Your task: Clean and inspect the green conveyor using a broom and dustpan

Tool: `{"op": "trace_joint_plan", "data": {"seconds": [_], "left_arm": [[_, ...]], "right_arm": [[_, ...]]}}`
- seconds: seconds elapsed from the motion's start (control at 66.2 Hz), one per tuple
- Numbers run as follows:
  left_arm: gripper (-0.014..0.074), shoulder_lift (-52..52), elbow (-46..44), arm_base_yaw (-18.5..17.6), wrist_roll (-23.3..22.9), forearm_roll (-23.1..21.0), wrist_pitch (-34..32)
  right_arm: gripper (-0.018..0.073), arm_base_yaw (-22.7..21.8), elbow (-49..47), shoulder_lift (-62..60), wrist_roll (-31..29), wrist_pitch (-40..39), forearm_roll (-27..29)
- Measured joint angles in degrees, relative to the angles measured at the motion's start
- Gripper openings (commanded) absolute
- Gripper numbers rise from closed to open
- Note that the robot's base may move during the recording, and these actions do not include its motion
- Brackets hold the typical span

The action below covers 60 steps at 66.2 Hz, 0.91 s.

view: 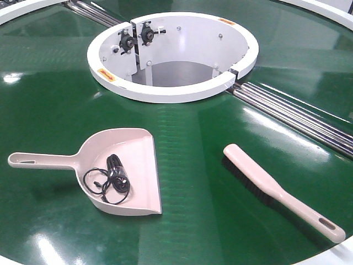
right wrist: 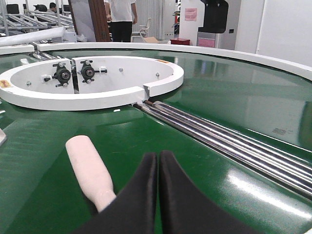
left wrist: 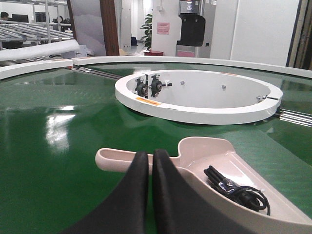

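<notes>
Small orange-yellow stickers sit on the white rim (view: 165, 94) of the round central opening, and a pink notice hangs on a far wall in the left wrist view; the print on all of them is too small to read.

In the left wrist view, the left gripper (left wrist: 150, 161) hangs well above the green conveyor (view: 198, 149), its black fingers pressed together with nothing between them. In the right wrist view, the right gripper (right wrist: 158, 163) has its fingers likewise closed and empty, well above the belt.

The dustpan (view: 124, 165) lies flat on the belt, left of the broom and apart from it, handle pointing left. Inside its scoop rests a coiled black cable (view: 113, 176), possibly with a small plug. The broom lies diagonally at front right, bristles down. Silver roller bars (view: 298, 118) run from the opening toward the right.
</notes>
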Motion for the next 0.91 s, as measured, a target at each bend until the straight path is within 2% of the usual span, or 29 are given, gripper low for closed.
{"op": "trace_joint_plan", "data": {"seconds": [0.907], "left_arm": [[-0.0006,0.0,0.0,0.0,0.0,0.0,0.0]], "right_arm": [[-0.0008,-0.06,0.0,-0.16,1.55,-1.59,-0.89]]}}
